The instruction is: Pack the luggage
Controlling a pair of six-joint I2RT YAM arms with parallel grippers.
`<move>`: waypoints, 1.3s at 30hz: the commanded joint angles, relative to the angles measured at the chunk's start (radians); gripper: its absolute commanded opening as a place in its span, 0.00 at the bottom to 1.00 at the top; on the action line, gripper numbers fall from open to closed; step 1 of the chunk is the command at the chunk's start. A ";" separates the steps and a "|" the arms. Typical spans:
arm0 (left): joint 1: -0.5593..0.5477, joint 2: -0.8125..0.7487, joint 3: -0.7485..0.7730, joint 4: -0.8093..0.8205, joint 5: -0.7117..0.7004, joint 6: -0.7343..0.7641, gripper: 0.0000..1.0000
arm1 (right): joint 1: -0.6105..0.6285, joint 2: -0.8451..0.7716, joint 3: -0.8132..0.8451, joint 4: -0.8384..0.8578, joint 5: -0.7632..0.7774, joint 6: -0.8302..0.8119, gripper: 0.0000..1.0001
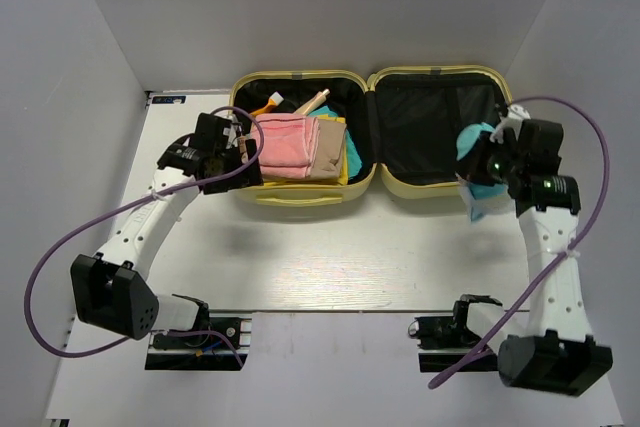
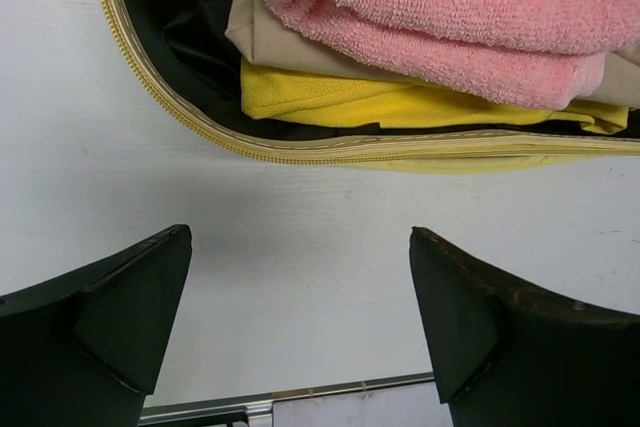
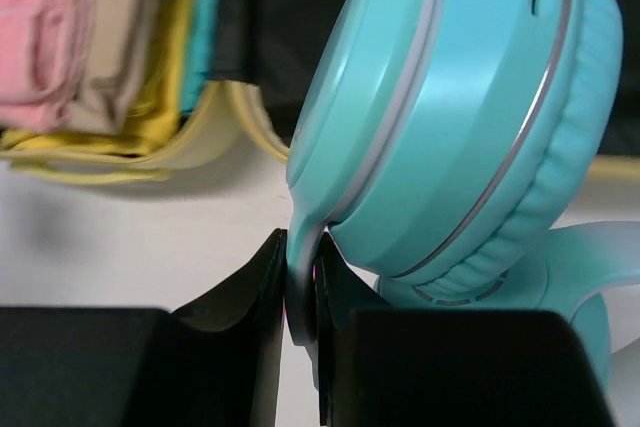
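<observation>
Pale yellow hard-shell clamshell suitcase (image 1: 300, 195) lies open on the white table (image 1: 320, 267). In its left half: folded pink terry towel (image 1: 285, 144) on a folded beige cloth (image 1: 328, 147), yellow cloth (image 2: 400, 107) underneath. Teal over-ear headphones (image 3: 470, 117), pinched in the right gripper (image 3: 300, 297), sit over the right half's near right edge; left gripper (image 2: 298, 237) beside the left half's rim.

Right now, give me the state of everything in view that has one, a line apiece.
luggage: open flat, left half packed, right half unfilled.
pink towel: folded, on top of the stack in the left half.
headphones: gripped by the band, at the luggage's right edge.
left gripper: open, empty, beside the luggage rim.
right gripper: shut on the headphones.
</observation>
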 commanded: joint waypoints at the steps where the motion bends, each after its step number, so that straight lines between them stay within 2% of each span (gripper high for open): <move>1: -0.001 0.006 0.043 0.016 0.006 -0.001 1.00 | 0.074 0.096 0.143 0.063 -0.248 -0.152 0.00; 3: 0.011 0.019 0.064 0.016 0.008 -0.001 1.00 | 0.106 0.168 0.261 0.069 -0.285 -0.226 0.00; 4: 0.011 0.024 0.068 0.016 0.006 0.002 1.00 | 0.188 0.231 0.296 0.052 -0.291 -0.245 0.00; 5: 0.023 0.032 0.072 0.014 0.005 0.003 1.00 | 0.210 0.259 0.330 0.049 -0.297 -0.267 0.00; 8: 0.057 0.049 0.086 0.022 0.006 -0.004 1.00 | 0.345 0.482 0.596 0.004 -0.351 -0.446 0.00; 9: 0.063 0.050 0.086 0.022 0.012 -0.006 1.00 | 0.373 0.522 0.654 -0.015 -0.365 -0.485 0.00; 10: 0.080 0.052 0.086 0.028 0.020 -0.007 1.00 | 0.388 0.629 0.712 -0.114 -0.386 -0.525 0.00; 11: 0.085 0.059 0.080 0.027 0.025 -0.009 1.00 | 0.440 0.738 0.918 -0.234 -0.450 -0.638 0.00; 12: 0.091 0.067 0.080 0.024 0.026 -0.009 1.00 | 0.453 0.788 0.920 -0.235 -0.473 -0.689 0.00; 13: 0.100 0.070 0.077 0.024 0.032 -0.006 1.00 | 0.468 0.911 1.160 -0.318 -0.487 -0.775 0.00; 14: 0.109 0.073 0.078 0.027 0.046 0.002 1.00 | 0.499 1.014 1.227 -0.345 -0.507 -0.803 0.00; 15: 0.114 0.076 0.074 0.022 0.055 0.005 1.00 | 0.505 1.049 1.277 -0.347 -0.517 -0.829 0.00; 18: 0.126 0.073 0.048 0.045 0.081 0.022 1.00 | 0.520 1.096 1.216 -0.121 -0.563 -0.884 0.00; 19: 0.129 0.076 0.039 0.050 0.085 0.028 1.00 | 0.529 1.096 1.111 -0.003 -0.569 -0.875 0.00; 21: 0.137 0.079 0.029 0.071 0.106 0.037 1.00 | 0.548 1.134 1.059 0.177 -0.549 -0.863 0.00; 23: 0.143 0.093 0.026 0.082 0.129 0.051 1.00 | 0.557 1.184 1.111 0.263 -0.535 -0.864 0.00; 24: 0.146 0.098 0.026 0.080 0.138 0.054 1.00 | 0.568 1.270 1.171 0.277 -0.479 -0.861 0.00; 27: 0.152 0.116 0.019 0.097 0.181 0.060 1.00 | 0.591 1.349 1.222 0.369 -0.352 -0.874 0.00; 30: 0.152 0.141 0.012 0.099 0.207 0.068 1.00 | 0.591 1.372 1.220 0.501 -0.327 -0.819 0.00; 34: 0.160 0.174 0.021 0.102 0.226 0.076 1.00 | 0.600 1.409 1.210 0.546 -0.293 -0.785 0.00; 35: 0.163 0.182 0.026 0.099 0.226 0.073 1.00 | 0.600 1.415 1.211 0.549 -0.290 -0.785 0.07; 38: 0.178 0.200 0.043 0.105 0.230 0.071 1.00 | 0.602 1.440 1.216 0.520 -0.297 -0.771 0.14; 39: 0.185 0.205 0.048 0.106 0.238 0.065 1.00 | 0.606 1.439 1.200 0.502 -0.300 -0.772 0.23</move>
